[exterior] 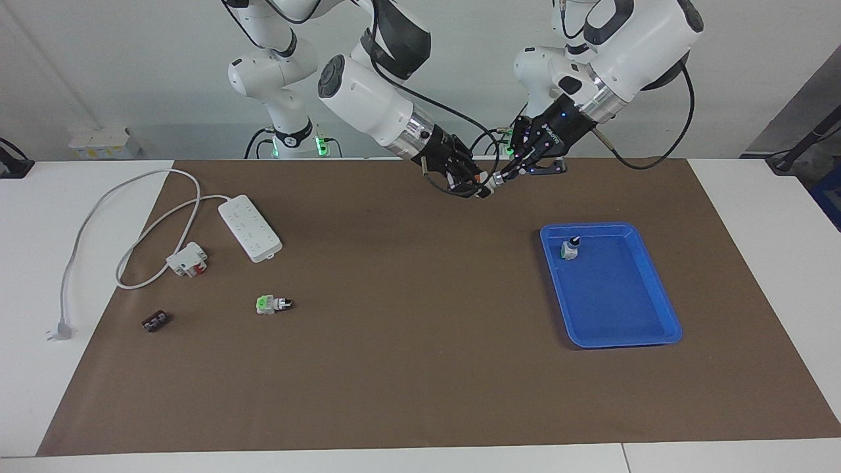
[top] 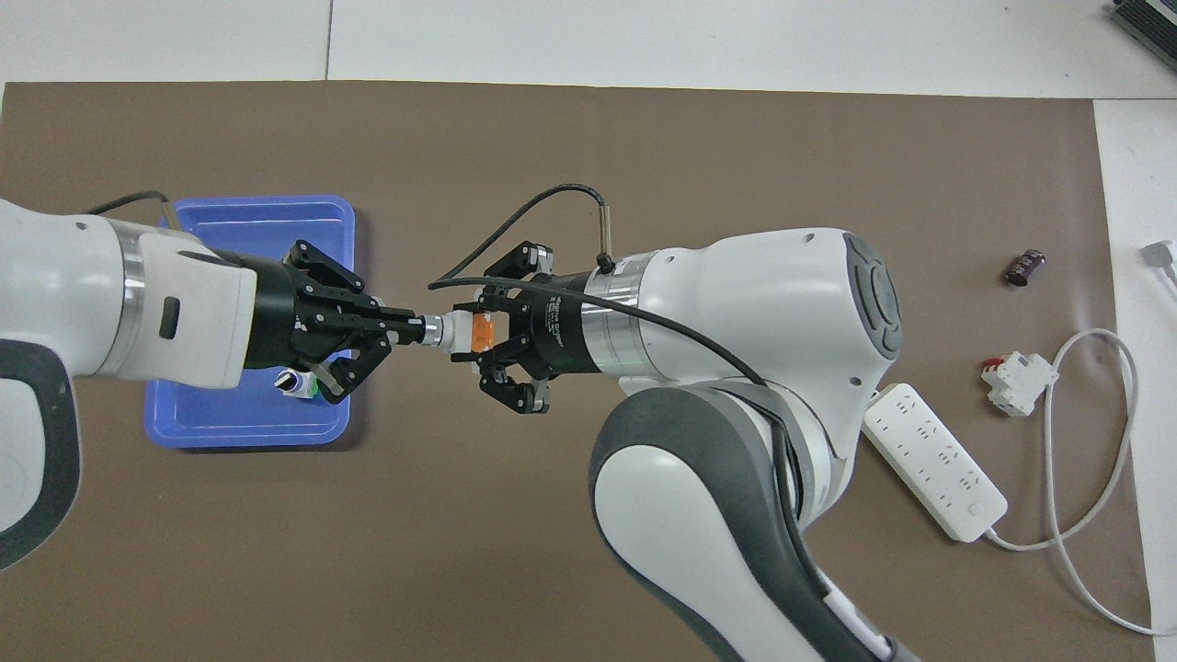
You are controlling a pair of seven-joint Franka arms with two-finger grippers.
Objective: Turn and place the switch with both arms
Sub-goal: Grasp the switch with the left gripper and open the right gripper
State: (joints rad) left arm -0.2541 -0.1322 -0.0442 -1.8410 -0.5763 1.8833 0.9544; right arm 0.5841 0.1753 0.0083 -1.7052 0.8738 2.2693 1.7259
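Two white robot arms meet in mid-air above a table. In the overhead view the left arm's wrist covers part of the blue tray point(top: 267, 213), and the right arm's bulk hides a stretch of the mat. Both arms are cut off at the picture edges there. In the facing view the held part is tiny and hard to make out among the black fingers.

The table point(exterior: 39, 263) is white, covered by a brown mat point(exterior: 407, 341), with a plain pale wall at the robots' end.

The blue tray lies toward the left arm's end of the table. Inside it, in the corner nearest the robots, stands a small green-ended switch point(exterior: 570, 249) with a black knob, upright.

The switch point(top: 464, 332), with its orange end block, whitish middle and black knob, is held in the air over the bare mat beside the tray. The right gripper point(top: 480, 333) is clamped on the orange end; the left gripper point(top: 409, 327) is closed on the black knob.

Toward the right arm's end lie a white power strip point(exterior: 250, 228) with its grey cord, a white-and-red block point(exterior: 187, 259), another green-ended switch point(exterior: 272, 304) on its side, and a small dark part point(exterior: 154, 321).
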